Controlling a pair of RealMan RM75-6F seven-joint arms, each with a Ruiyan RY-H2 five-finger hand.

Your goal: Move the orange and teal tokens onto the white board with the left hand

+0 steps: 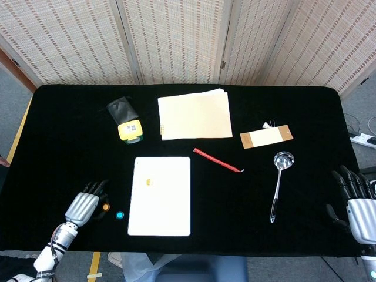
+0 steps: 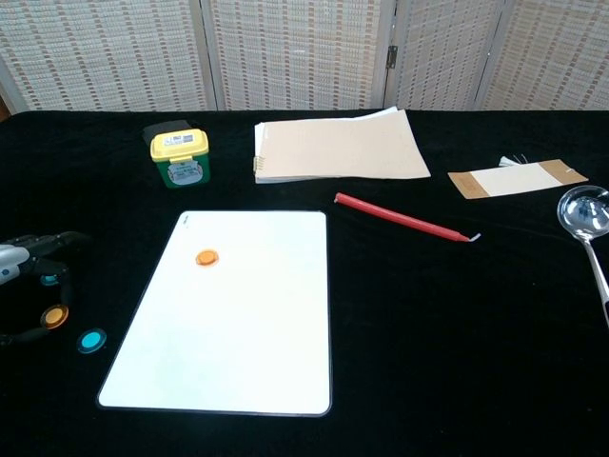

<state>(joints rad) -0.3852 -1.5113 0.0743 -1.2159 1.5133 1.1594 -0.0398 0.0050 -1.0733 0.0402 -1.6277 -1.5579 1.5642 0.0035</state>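
Observation:
The white board [image 1: 160,195] [image 2: 238,314] lies on the black table with one orange token [image 1: 149,182] [image 2: 206,257] on its upper left part. Left of the board, on the cloth, lie a second orange token [image 1: 106,207] [image 2: 54,316] and a teal token [image 1: 120,215] [image 2: 91,340]. Another teal token [image 2: 48,279] peeks out under the fingers of my left hand [image 1: 85,205] [image 2: 27,274]. That hand is down at the table, finger and thumb closing on the loose orange token. My right hand [image 1: 357,202] hovers open at the table's right edge.
A yellow-lidded jar [image 1: 130,131] [image 2: 181,157] with a black pouch [image 1: 120,108] stands behind the board. A cream folder [image 1: 195,114], a red stick [image 1: 217,160], a brown card [image 1: 265,137] and a steel ladle [image 1: 279,183] lie to the right.

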